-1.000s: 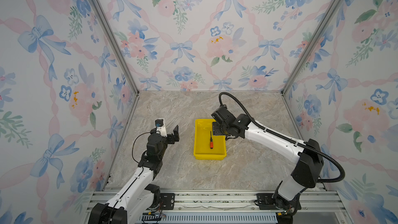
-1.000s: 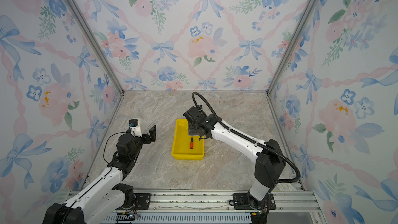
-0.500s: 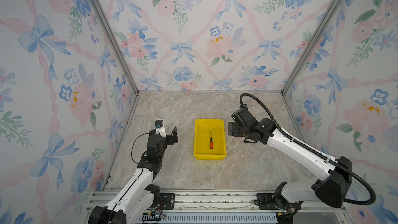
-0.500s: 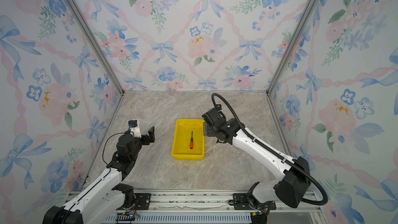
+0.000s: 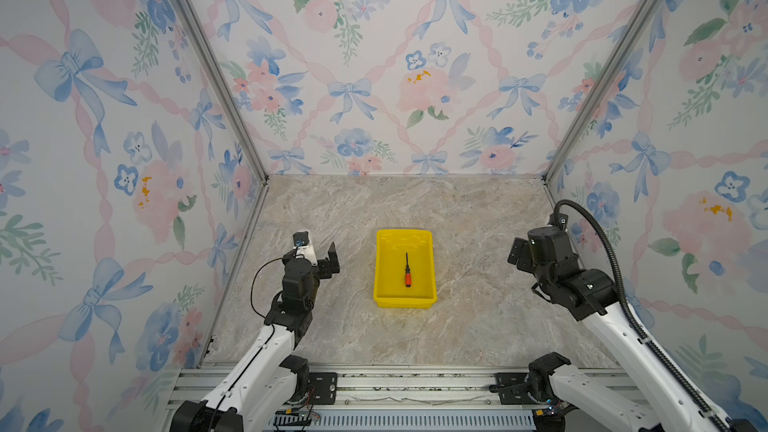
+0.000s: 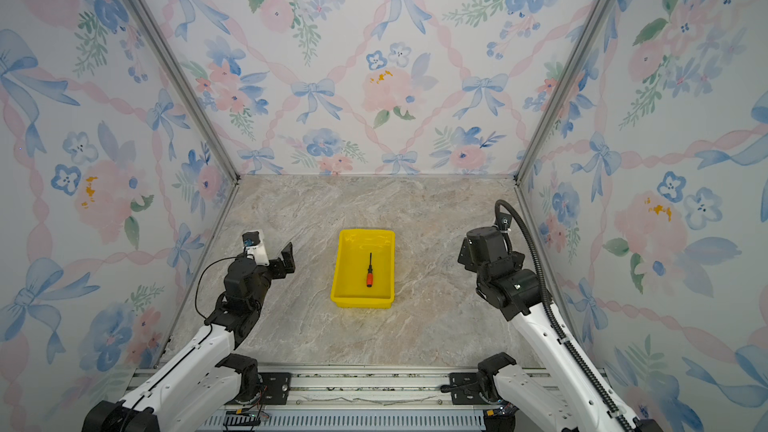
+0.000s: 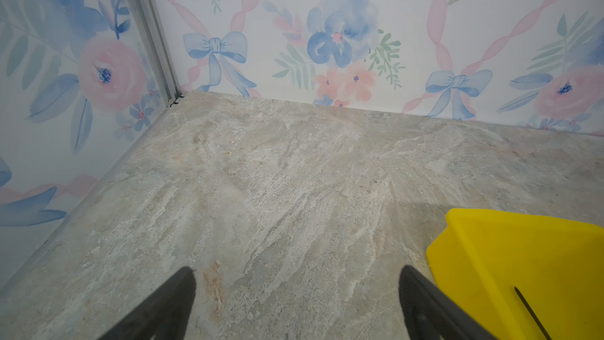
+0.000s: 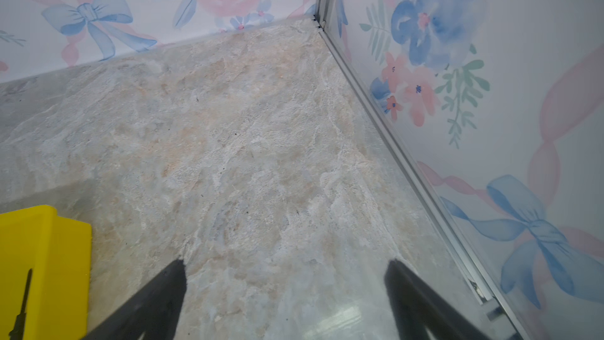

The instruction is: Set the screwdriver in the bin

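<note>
Plainly, the screwdriver (image 5: 407, 271) is lying flat on the floor of the bin (image 5: 405, 302), near its middle. Its red-orange handle is pointing toward the robot and its thin dark shaft is pointing away. The yellow bin is sitting on the marbled table (image 5: 478, 317), between the two hands. The left hand (image 7: 295, 276) is hovering just left of the bin, jaws spread wide and grasping nothing. The right hand (image 8: 286, 264) is hovering well apart from the bin on its right, likewise released and empty. Neither hand is touching the bin or the screwdriver.
</note>
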Available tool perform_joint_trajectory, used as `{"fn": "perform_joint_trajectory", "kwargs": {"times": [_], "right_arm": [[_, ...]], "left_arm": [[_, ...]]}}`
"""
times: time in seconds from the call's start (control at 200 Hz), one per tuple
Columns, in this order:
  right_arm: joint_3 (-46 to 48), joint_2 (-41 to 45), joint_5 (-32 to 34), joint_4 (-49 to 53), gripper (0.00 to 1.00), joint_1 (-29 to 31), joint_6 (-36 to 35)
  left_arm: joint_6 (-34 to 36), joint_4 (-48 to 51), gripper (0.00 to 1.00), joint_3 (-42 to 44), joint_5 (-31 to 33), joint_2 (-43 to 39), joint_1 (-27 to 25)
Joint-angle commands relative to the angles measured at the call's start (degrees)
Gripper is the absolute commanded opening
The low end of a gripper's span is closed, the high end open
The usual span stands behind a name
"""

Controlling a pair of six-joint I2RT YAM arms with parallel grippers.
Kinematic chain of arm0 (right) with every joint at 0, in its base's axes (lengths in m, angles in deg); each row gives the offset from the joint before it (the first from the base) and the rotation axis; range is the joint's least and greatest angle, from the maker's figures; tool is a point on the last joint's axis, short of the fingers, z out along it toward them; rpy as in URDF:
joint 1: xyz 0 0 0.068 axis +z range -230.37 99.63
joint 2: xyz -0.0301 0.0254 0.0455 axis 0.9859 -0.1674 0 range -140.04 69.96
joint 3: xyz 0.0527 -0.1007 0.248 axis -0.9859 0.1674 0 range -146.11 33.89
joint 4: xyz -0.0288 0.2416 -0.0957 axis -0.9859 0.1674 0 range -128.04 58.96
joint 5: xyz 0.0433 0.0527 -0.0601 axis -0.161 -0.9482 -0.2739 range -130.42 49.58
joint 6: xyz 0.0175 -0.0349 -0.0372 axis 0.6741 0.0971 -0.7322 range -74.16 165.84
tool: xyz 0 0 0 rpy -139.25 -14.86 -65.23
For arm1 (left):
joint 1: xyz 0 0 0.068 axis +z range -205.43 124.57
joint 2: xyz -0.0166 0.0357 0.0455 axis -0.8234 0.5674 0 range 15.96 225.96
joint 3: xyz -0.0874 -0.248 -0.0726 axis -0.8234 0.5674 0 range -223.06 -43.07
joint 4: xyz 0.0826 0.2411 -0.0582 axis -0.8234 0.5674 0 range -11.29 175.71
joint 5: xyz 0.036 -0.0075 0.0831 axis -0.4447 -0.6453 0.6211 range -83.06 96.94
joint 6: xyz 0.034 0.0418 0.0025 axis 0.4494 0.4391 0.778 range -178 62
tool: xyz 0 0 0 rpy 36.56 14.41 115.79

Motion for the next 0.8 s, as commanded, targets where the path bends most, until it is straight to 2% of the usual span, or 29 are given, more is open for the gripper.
{"fn": "perform_joint_trajectory", "kwargs": {"times": [0.0, 0.075, 0.19, 0.31, 0.39, 0.51, 0.635, 0.795], "right_arm": [[3.25, 3.33, 2.70, 0.65, 0.97, -5.45, -2.71], [6.53, 6.50, 4.45, 0.36, 0.97, -8.90, -2.69], [14.26, 11.11, 2.98, -5.68, 0.97, -12.26, -9.15], [22.31, 17.38, -7.98, -17.76, 0.97, -14.21, -18.78], [27.52, 20.04, -12.53, -23.60, 0.97, -14.23, -22.59], [31.43, 19.61, -16.93, -27.10, 0.97, -14.28, -23.46], [34.98, 17.84, -19.90, -32.53, 0.97, -14.21, -22.64], [39.77, 16.07, -16.84, -39.33, 0.97, -14.23, -23.06]], "left_arm": [[-0.78, -0.01, 0.98, 1.26, 1.76, -1.76, 0.38], [-0.73, -0.02, 0.98, 1.37, 2.82, -1.52, 0.36], [-0.23, 0.21, 0.97, 0.90, 3.36, 0.31, 0.53], [-0.21, 1.51, 0.97, 0.26, 4.42, 2.43, 0.49], [-0.13, 1.47, 0.98, 0.37, 5.36, 3.22, 0.55], [0.23, 1.37, 0.97, 0.60, 6.57, 3.89, 1.05], [1.94, 1.09, 0.97, 1.06, 4.27, 3.58, 2.91], [6.94, -1.63, 0.97, 2.70, 5.47, 5.94, 3.64]]}}
